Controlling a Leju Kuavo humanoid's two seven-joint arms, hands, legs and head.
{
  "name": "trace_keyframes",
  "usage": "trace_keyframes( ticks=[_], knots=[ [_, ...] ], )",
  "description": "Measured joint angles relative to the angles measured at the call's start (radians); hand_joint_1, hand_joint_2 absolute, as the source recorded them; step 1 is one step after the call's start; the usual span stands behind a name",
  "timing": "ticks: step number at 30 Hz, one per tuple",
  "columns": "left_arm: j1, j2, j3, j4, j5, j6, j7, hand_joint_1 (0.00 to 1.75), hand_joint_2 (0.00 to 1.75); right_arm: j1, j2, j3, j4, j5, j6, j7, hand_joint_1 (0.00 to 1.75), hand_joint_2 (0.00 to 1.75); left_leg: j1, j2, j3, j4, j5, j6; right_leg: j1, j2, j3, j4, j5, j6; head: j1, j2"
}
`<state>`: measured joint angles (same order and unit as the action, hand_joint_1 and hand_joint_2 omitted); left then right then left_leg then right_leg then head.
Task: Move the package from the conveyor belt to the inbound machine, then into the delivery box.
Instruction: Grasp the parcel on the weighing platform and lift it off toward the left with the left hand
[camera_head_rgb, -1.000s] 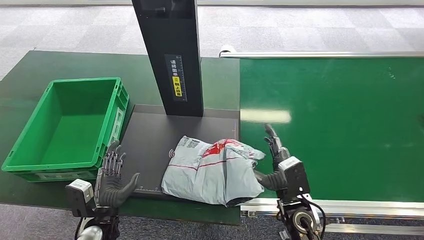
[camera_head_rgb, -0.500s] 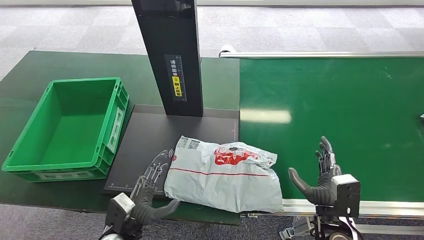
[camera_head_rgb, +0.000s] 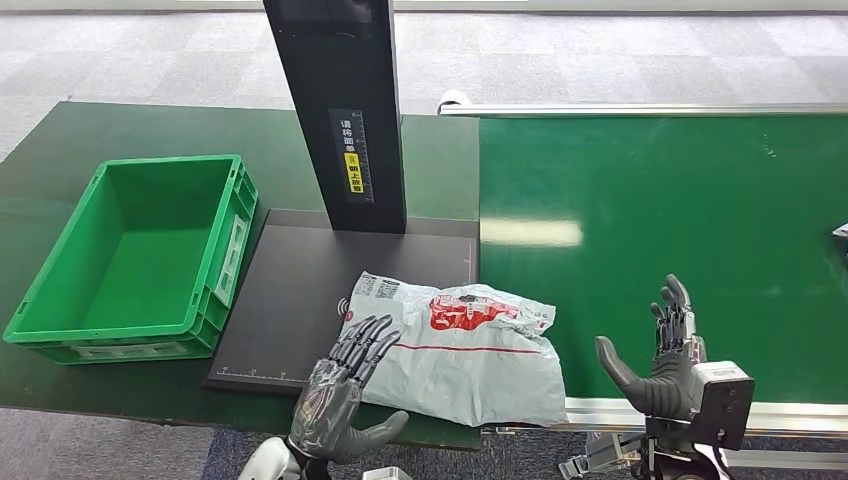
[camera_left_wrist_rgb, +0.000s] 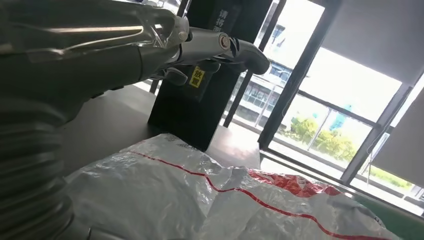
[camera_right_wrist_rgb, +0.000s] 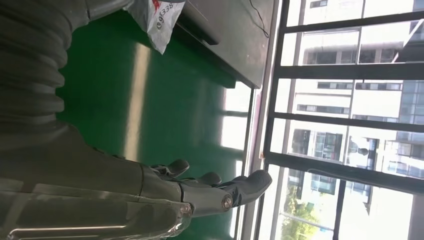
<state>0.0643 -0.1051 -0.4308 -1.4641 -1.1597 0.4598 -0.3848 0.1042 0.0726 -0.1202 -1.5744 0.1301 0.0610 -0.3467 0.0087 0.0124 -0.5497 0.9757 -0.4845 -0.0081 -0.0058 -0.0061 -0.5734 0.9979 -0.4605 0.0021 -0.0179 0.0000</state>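
The grey package (camera_head_rgb: 455, 350) lies on the inbound machine's black plate (camera_head_rgb: 300, 290). The left hand (camera_head_rgb: 345, 395), fingers apart, rests at its near-left edge. The right hand (camera_head_rgb: 665, 360), fingers spread and empty, hovers over the conveyor belt (camera_head_rgb: 680, 220).

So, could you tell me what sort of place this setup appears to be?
Probably a parcel-sorting or logistics test station: a green conveyor belt runs beside a black scanning platform with an upright column, a grey courier package lies there, and a green crate waits alongside.

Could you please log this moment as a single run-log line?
grey plastic mailer package: on black inbound platform | left hand: open, at package edge | right hand: open, over conveyor | green crate: empty
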Motion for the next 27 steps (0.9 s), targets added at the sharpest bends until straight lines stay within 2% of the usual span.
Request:
trace_keyframes(
  ticks=[4,15,27],
  knots=[
    [-0.023,0.014,-0.037,0.023,-0.039,0.012,0.028,0.0,1.75,0.005,0.0,-0.001,-0.015,-0.017,-0.013,-0.008,0.0,1.75,0.0,0.0,0.0,0.0,0.0,0.0,0.0,0.0,0.0,0.0,0.0,0.0,0.0,0.0],
    [-0.077,0.027,-0.123,0.167,0.018,-0.091,0.014,0.0,1.75,0.031,0.019,-0.029,-0.097,-0.044,-0.051,-0.023,0.0,1.75,0.0,0.0,0.0,0.0,0.0,0.0,0.0,0.0,0.0,0.0,0.0,0.0,0.0,0.0],
    [-0.129,0.026,-0.162,0.291,0.015,-0.08,0.028,0.0,1.75,0.044,0.038,-0.04,-0.14,-0.028,-0.051,-0.021,0.0,1.75,0.0,0.0,0.0,0.0,0.0,0.0,0.0,0.0,0.0,0.0,0.0,0.0,0.0,0.0]
  ],
)
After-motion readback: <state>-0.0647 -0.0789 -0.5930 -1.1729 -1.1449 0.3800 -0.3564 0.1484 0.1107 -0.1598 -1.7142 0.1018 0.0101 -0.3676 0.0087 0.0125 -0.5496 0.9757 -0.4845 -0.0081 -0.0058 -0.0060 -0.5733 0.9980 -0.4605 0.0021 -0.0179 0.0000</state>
